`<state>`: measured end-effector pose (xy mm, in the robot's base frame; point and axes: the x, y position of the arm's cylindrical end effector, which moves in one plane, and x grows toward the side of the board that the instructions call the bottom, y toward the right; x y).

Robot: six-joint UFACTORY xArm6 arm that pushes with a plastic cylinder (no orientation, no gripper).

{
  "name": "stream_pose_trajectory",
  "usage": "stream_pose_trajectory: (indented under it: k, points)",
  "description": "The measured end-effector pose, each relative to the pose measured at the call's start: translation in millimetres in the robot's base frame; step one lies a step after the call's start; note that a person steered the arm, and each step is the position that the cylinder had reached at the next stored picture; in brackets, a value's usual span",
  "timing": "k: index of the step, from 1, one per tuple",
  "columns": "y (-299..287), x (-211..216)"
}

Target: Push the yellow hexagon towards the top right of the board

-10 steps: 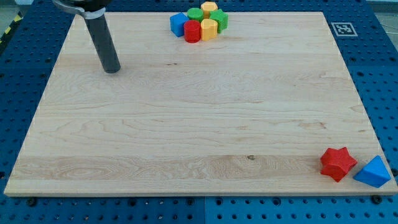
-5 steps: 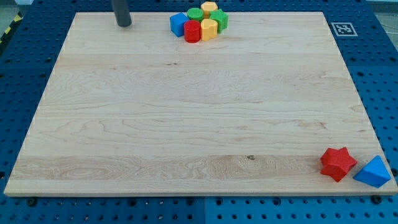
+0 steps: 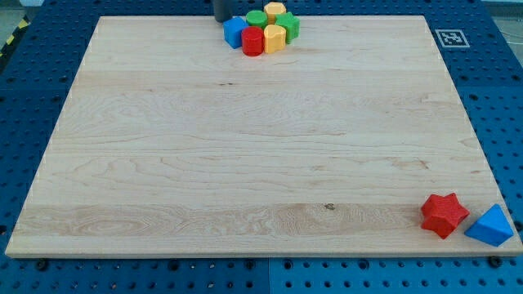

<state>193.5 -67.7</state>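
A tight cluster of blocks sits at the top middle of the wooden board. The yellow hexagon is at the cluster's top edge. Around it are a green block, a green star, a second yellow block, a red cylinder and a blue cube. My tip is at the board's top edge, just left of the blue cube and the green block. Only the rod's lowest part shows. I cannot tell whether it touches the blue cube.
A red star and a blue triangular block lie at the board's bottom right corner. A black-and-white marker tag is at the top right corner. Blue perforated table surrounds the board.
My tip has moved from the board's upper left up to the top edge, then right along it towards the cluster. No block has visibly moved.
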Motion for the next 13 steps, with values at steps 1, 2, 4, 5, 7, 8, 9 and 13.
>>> stream_pose_trajectory:
  k: [1, 2, 4, 5, 7, 8, 9, 13]
  points:
    - [18.6, -0.6]
    - [31.7, -0.6]
    - [50.4, -0.7]
    - [61.4, 0.3]
    - [107.5, -1.0]
    - [133.2, -0.9]
    - [152.6, -1.1]
    - [228.0, -1.5]
